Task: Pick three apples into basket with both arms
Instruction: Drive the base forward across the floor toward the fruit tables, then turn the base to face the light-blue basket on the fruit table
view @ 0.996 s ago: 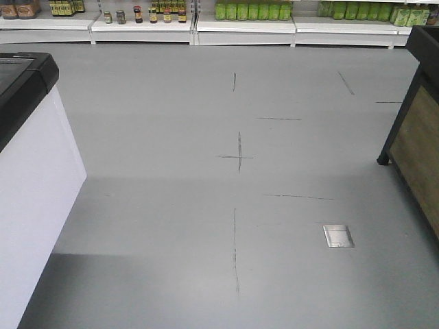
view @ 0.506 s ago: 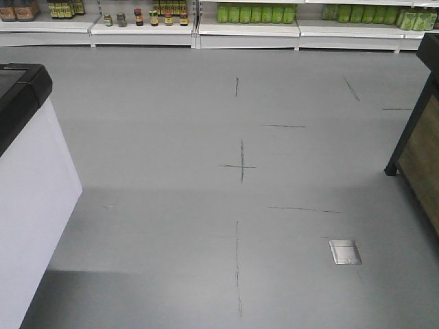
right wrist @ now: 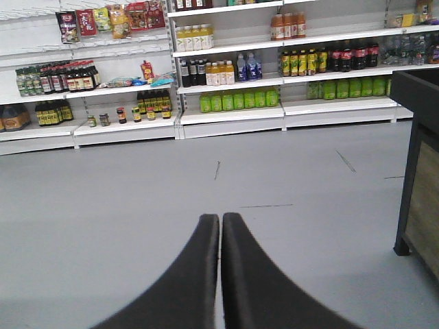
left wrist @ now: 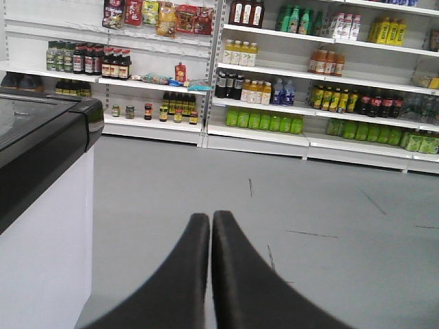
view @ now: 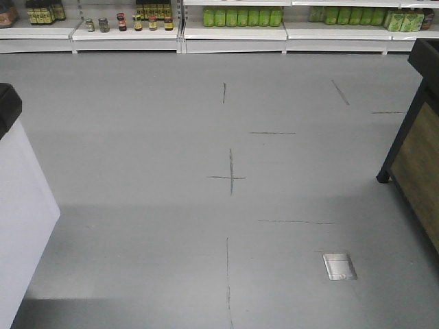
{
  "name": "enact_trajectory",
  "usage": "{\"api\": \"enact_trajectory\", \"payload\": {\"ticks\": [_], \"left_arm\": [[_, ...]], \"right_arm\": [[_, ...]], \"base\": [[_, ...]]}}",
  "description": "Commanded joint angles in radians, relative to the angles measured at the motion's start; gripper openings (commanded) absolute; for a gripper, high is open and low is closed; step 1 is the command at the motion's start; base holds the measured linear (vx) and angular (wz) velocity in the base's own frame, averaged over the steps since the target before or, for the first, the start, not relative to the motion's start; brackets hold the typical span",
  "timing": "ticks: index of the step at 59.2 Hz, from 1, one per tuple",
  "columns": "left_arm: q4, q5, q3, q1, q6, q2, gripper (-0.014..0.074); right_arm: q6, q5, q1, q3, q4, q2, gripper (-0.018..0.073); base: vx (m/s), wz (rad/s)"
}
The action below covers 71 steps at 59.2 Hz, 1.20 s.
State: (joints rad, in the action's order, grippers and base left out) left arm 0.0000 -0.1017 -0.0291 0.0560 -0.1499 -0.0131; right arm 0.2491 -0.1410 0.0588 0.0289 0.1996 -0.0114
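Observation:
No apples and no basket show in any view. My left gripper (left wrist: 210, 216) is shut and empty, its black pointed fingers together, held above the grey floor and facing the shelves. My right gripper (right wrist: 220, 218) is also shut and empty, pointing the same way over the floor. Neither gripper shows in the front view.
A white chest freezer with a black top (view: 17, 205) stands at the left and also shows in the left wrist view (left wrist: 41, 178). A dark wooden display stand (view: 415, 151) is at the right. Shelves of bottles and jars (view: 233, 20) line the far wall. A metal floor plate (view: 339, 266) lies ahead on the right.
The front view has shifted: the freezer slid further left out of frame, the floor cross and plate moved down and left, and the stand shows more at the right.

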Motion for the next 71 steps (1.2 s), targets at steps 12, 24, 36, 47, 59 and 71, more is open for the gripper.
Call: {"api": "enact_trajectory", "payload": {"ticks": [12, 24, 36, 47, 59, 71], "left_arm": [[0.0, 0.079, 0.026, 0.002, -0.007, -0.013, -0.0006], [0.0, 0.079, 0.026, 0.002, -0.007, -0.013, -0.0006], [0.0, 0.079, 0.026, 0.002, -0.007, -0.013, -0.0006], [0.0, 0.079, 0.026, 0.002, -0.007, -0.013, -0.0006], [0.0, 0.079, 0.026, 0.002, -0.007, -0.013, -0.0006], [0.0, 0.079, 0.026, 0.002, -0.007, -0.013, -0.0006]], "right_arm": [[-0.002, 0.076, -0.001, 0.012, 0.005, -0.012, -0.0006], [-0.002, 0.076, -0.001, 0.012, 0.005, -0.012, -0.0006], [-0.002, 0.076, -0.001, 0.012, 0.005, -0.012, -0.0006], [-0.002, 0.076, -0.001, 0.012, 0.005, -0.012, -0.0006], [-0.002, 0.076, -0.001, 0.012, 0.005, -0.012, -0.0006], [-0.002, 0.076, -0.001, 0.012, 0.005, -0.012, -0.0006]], "base": [[0.19, -0.2], [0.18, -0.25], [0.18, -0.31], [0.16, -0.39], [0.13, -0.47], [0.12, -0.47]]}}
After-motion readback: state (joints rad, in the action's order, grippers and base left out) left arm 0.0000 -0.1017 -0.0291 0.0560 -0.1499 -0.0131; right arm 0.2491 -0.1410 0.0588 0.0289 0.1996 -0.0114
